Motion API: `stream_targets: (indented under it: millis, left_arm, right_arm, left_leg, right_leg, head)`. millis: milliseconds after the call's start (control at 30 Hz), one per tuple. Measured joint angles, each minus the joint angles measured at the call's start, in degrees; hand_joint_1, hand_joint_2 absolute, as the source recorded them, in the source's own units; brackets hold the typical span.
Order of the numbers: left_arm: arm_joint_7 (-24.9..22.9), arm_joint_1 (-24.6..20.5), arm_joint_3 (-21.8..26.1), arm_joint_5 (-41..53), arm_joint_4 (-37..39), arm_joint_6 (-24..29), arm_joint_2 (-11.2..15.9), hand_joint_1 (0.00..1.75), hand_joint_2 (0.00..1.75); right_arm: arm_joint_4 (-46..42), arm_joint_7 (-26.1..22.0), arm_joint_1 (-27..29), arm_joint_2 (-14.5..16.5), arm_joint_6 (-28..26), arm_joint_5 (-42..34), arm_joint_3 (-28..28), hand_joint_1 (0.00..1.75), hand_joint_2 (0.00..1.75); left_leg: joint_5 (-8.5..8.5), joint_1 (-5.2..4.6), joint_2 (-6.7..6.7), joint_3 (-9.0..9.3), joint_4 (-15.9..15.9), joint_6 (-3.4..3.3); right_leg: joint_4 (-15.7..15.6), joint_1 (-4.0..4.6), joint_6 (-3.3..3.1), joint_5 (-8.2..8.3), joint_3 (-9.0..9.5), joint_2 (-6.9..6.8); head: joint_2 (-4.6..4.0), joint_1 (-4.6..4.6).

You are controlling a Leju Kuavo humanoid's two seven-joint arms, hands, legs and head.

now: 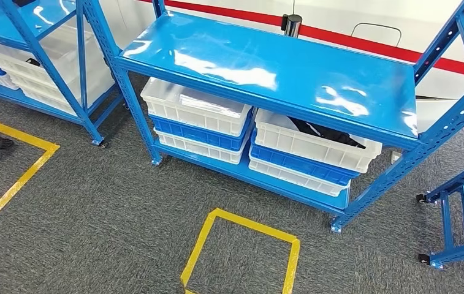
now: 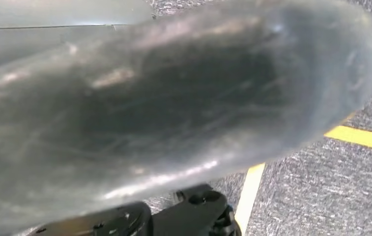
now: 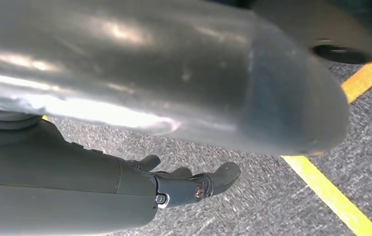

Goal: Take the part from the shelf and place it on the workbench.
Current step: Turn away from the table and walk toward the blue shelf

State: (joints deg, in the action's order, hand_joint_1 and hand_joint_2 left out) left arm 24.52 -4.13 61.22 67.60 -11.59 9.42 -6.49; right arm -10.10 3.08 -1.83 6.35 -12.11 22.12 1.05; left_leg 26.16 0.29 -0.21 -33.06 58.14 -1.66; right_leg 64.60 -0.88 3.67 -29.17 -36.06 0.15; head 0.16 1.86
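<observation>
A blue steel shelf (image 1: 266, 67) stands ahead in the head view. On its lower board sit stacked white and blue bins. In the right-hand white bin (image 1: 315, 144) lies a dark part (image 1: 324, 131), half hidden under the top board. My right hand (image 3: 193, 184) hangs over the grey carpet with its dark fingers stretched out and nothing in them. In the left wrist view my left hand (image 2: 174, 108) is partly behind a blurred grey mass close to the lens, and its fingers are hidden.
A second stack of white and blue bins (image 1: 195, 116) sits left of the first. More blue shelves stand at the left (image 1: 33, 49) and right (image 1: 462, 214). Yellow tape squares (image 1: 241, 251) mark the carpet. A black post (image 1: 291, 24) stands behind the shelf.
</observation>
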Motion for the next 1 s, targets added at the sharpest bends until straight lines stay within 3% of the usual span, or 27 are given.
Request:
stream_targets:
  millis: [67, 100, 167, 233, 333, 533, 1000]
  left_arm:
    - [0.00, 0.00, 0.00, 0.05, 0.01, 0.00, -0.06, 0.00, 0.00]
    - [0.00, -0.01, 0.00, 0.05, 0.01, 0.01, -0.04, 0.00, 0.00]
    - [0.00, 0.01, 0.00, 0.05, 0.01, 0.03, 0.00, 0.00, 0.00]
    - [0.00, 0.03, 0.00, 0.05, 0.01, 0.04, 0.02, 0.00, 0.00]
    - [0.00, 0.03, 0.00, 0.05, 0.01, 0.04, 0.01, 0.00, 0.00]
    - [0.00, 0.03, 0.00, 0.07, 0.01, 0.01, -0.01, 0.00, 0.00]
    - [0.04, 0.04, 0.00, 0.22, 0.01, -0.22, 0.02, 0.00, 0.00]
  right_arm:
    - [0.00, 0.01, -0.12, -0.01, 0.00, 0.00, 0.00, 0.00, 0.00]
    - [0.00, 0.01, -0.15, 0.01, 0.00, 0.00, 0.00, 0.00, 0.00]
    - [0.00, 0.01, -0.13, 0.05, 0.00, 0.00, 0.00, 0.00, 0.00]
    - [0.00, 0.01, -0.10, 0.07, 0.00, 0.00, 0.00, 0.00, 0.00]
    - [0.00, 0.01, -0.11, 0.08, 0.00, 0.04, 0.00, 0.00, 0.00]
    - [0.00, 0.05, -0.11, 0.06, 0.02, 0.32, 0.00, 0.00, 0.00]
    - [0.00, 0.25, -0.10, 0.09, 0.08, 0.59, 0.00, 0.00, 0.00]
  left_leg:
    - [0.31, -0.30, -0.03, 0.14, 0.14, 0.46]
    - [0.45, -0.47, -0.03, 0.16, 0.23, 0.36]
    - [0.51, -0.59, -0.01, 0.19, 0.31, -0.21]
    - [0.42, -0.57, 0.00, 0.31, 0.15, -0.60]
    - [0.30, -0.52, 0.00, 0.48, -0.16, -0.36]
    - [0.24, -0.32, 0.02, 0.49, -0.32, 0.99]
    - [0.32, -0.99, 0.01, 0.43, -0.17, 0.84]
  right_leg:
    - [-5.90, 0.03, -0.38, 2.22, 2.87, -0.22]
    - [-6.83, 0.04, -0.86, 2.59, 3.34, -0.21]
    - [-6.90, 0.09, -1.49, 2.86, 3.52, -0.04]
    - [-6.90, 0.21, -1.58, 2.89, 3.53, -0.01]
    - [-6.86, 0.33, -1.70, 2.84, 3.53, 0.02]
    - [-6.81, 0.48, -1.92, 2.73, 3.52, 0.02]
    - [-6.97, -0.23, -1.78, 2.81, 3.63, 0.01]
  head:
    - [-0.01, 0.05]
    - [-0.01, 0.07]
    - [-0.01, 0.13]
    - [-0.01, 0.13]
    - [0.00, 0.13]
    - [0.00, 0.10]
    - [-0.01, 0.09]
